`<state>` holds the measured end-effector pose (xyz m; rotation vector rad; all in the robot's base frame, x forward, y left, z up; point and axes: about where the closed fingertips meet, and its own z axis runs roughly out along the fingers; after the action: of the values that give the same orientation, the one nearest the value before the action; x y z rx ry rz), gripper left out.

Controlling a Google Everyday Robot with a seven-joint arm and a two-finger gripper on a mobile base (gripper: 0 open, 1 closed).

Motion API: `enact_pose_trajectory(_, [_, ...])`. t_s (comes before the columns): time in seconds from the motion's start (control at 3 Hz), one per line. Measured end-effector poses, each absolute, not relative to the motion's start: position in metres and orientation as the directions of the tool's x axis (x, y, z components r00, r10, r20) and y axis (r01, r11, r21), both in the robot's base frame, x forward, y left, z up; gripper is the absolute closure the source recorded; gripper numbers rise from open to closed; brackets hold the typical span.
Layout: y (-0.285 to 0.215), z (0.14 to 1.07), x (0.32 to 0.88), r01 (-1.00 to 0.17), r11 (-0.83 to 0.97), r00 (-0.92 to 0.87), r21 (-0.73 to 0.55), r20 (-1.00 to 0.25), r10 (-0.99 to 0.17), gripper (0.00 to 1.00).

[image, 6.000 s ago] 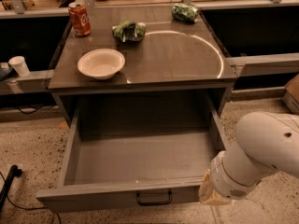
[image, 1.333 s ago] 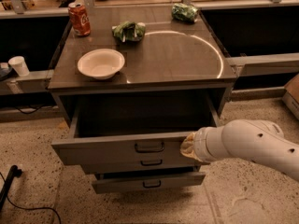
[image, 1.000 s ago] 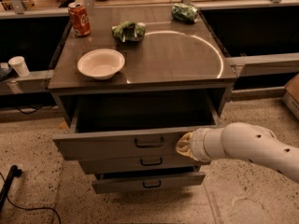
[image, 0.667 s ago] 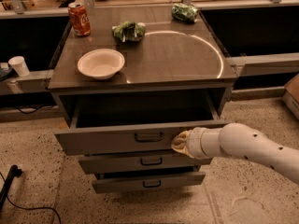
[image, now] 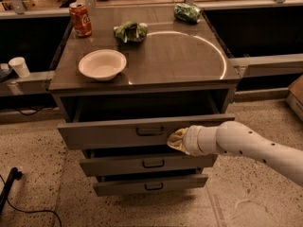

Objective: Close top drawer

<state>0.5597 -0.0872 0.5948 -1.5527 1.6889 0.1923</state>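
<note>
The top drawer (image: 118, 132) is a wide grey box drawer with a tall flat front and a small black bar handle (image: 150, 131) at its centre. It stands out a short way from the cabinet, with a dark gap above its front. My gripper (image: 176, 139) is at the end of a white arm reaching in from the right. It presses against the drawer front just right of the handle.
Two shorter grey drawers (image: 147, 163) (image: 150, 185) sit below, slightly pulled out. On the cabinet top (image: 189, 56) stand a white bowl (image: 102, 64), a red soda can (image: 80, 19) and two green bags (image: 130, 31) (image: 187, 12). A white cup (image: 19, 66) is at the left, a black cable (image: 12, 183) on the floor.
The top drawer has gone from fully pulled out to partly in. My gripper has moved left and back with the drawer front, pushing it toward the cabinet.
</note>
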Motion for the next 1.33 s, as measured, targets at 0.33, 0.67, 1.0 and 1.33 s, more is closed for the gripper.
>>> enact_pose_trajectory(0.33, [-0.078,0.588,0.572,-0.895,0.223,0.104,-0.387,-0.666,-0.739,1.00])
enact_pose_trajectory(0.67, [-0.074,0.581,0.580,-0.905,0.223,0.098,-0.363,-0.686,-0.721,0.81])
enact_pose_trajectory(1.0, [-0.071,0.576,0.583,-0.910,0.224,0.095,-0.349,-0.702,-0.706,0.58])
enact_pose_trajectory(1.33, [-0.071,0.575,0.584,-0.910,0.225,0.095,-0.349,-0.702,-0.706,0.34])
